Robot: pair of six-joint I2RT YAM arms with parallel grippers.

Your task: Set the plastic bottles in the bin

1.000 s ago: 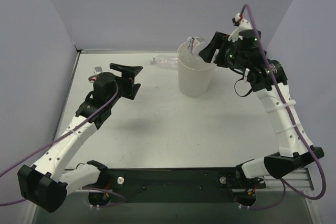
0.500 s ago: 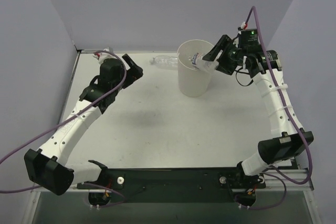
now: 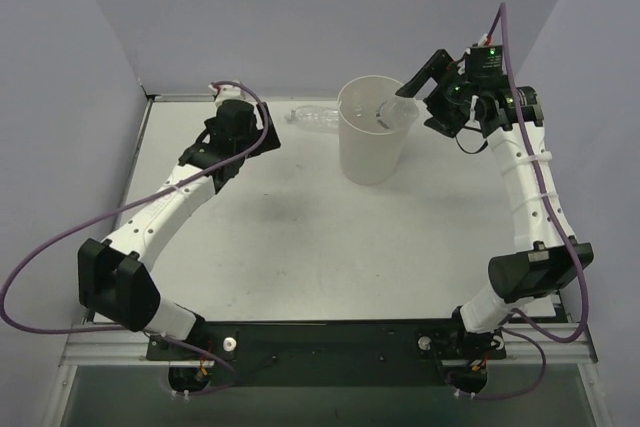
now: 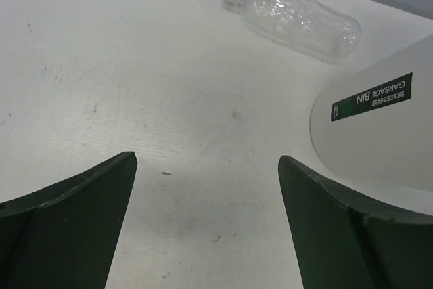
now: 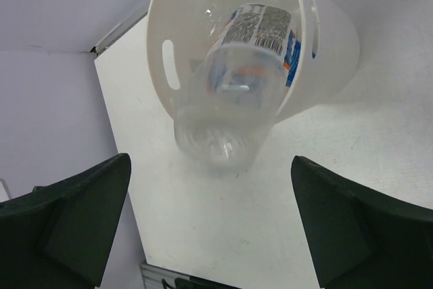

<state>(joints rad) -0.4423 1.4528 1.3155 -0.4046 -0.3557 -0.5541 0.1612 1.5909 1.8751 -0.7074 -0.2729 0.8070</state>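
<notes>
Looking down the right wrist view, you've got the labelled bottle [image 5: 233, 93] pointing neck-first into the bin [image 5: 331, 38], its clear base poking out over the near rim at the centre of the frame. Your right claw [image 3: 415, 107] is spread wide and neither finger touches the bottle, so nothing is gripped there. Whether the bottle is leaning on the rim or dropping, I can't tell. The high, tilted pose at the bin's right edge makes sense to me: the mouth is wide, and a bottle let go from above can slide in under its own weight. The risk I'd call is that overhanging base, which could tip the bottle back out onto the table [image 3: 300, 227]. On the other side, your left claw [image 4: 206, 235] is wide open too and empty, hovering well above the table. It faces the clear bottle [image 4: 298, 15], which lies on its side in the upper right of the left wrist view, cap to the left, close by the bin's wall with the "GARBAGE BIN" sticker. Because it lies flat, you'd likely want to close across its body, not end to end. I can't find a third bottle, as the bin's inside is mostly hidden. My read is one bottle going in and at least one left to fetch.
</notes>
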